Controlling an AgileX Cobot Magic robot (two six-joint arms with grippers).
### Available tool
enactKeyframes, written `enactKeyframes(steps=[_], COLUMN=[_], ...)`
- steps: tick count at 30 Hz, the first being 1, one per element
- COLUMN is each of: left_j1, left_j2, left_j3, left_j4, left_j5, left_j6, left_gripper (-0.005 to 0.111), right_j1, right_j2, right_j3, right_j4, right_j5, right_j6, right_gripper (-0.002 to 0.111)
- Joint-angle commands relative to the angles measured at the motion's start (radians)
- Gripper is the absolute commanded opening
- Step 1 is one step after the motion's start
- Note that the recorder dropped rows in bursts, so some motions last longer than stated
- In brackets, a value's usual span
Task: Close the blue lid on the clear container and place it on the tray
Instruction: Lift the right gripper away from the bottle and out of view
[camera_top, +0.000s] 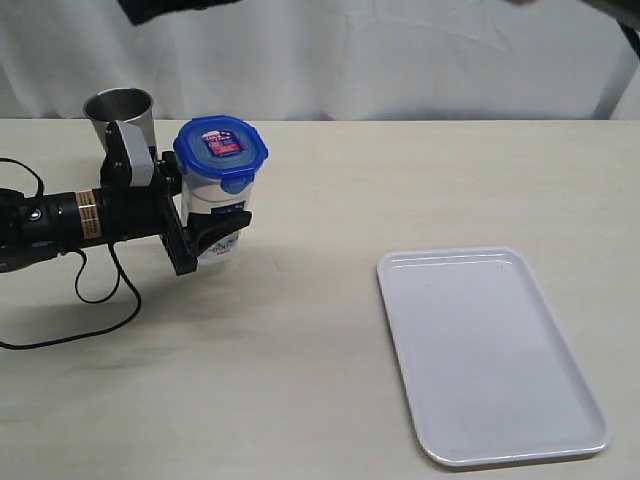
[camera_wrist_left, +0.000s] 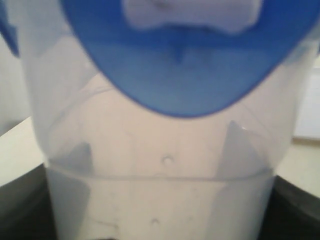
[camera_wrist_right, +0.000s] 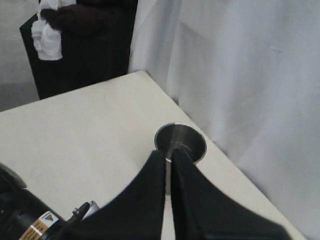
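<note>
The left gripper (camera_top: 218, 228) is clasped round the lower body of the clear container (camera_top: 212, 195), one dark finger across the front and the other behind. The container stands toward the left end of the table (camera_top: 400, 190), not far from its back edge, with a steel cup (camera_top: 120, 108) just behind it. The blue lid (camera_top: 222, 150) sits flat on top, and the left wrist view shows one flap hanging down over the wall; whether all four have snapped, I cannot tell. The right gripper (camera_wrist_right: 168, 159) is clenched on nothing, high over the steel cup. The tray (camera_top: 490, 350) waits bare by the near right corner, well apart from the container.

How will it handle? It looks empty, so probably light, with stiff but thin walls that are smooth and likely slippery. Tall and narrow, it should tip easily. The present hold looks sensible to me: low on the body, below the flaps and across the label. Squeeze only moderately, carry it upright, and set it down flat inside the rim.
</note>
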Motion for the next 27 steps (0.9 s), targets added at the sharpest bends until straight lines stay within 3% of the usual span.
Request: enactKeyframes(steps=[1, 5, 10, 15, 21, 27], left_j1=[-0.006, -0.006, -0.006, -0.006, -0.006, -0.006], left_j2=[-0.016, -0.016, -0.016, -0.016, -0.016, -0.016], left_j3=[-0.002, -0.002, -0.002, -0.002, -0.002, -0.002], left_j4=[-0.012, -0.012, -0.012, -0.012, 0.006, 0.000], left_j5=[-0.032, -0.032, -0.032, -0.032, -0.032, -0.032], left_j6=[0.008, 0.008, 0.008, 0.008, 0.008, 0.013], left_gripper=[0.000, 0.000, 0.000, 0.000, 0.000, 0.000], right_j1=[0.076, 0.083, 0.070, 0.070, 0.070, 0.070], right_j2=[-0.158, -0.315, -0.558, -0.784, -1.047, -1.282], right_j3=[0.397, 0.700, 0.971, 1.094, 1.113, 1.134], right_j4=[0.058, 0.058, 0.026, -0.038, -0.057, -0.048], right_j5=[-0.502, -0.822, -0.949, -0.802, -0.472, -0.289], right_j6=[-0.129, -0.076, -0.042, -0.042, -0.051, -0.055], right_gripper=[0.004, 0.004, 0.004, 0.004, 0.004, 0.004])
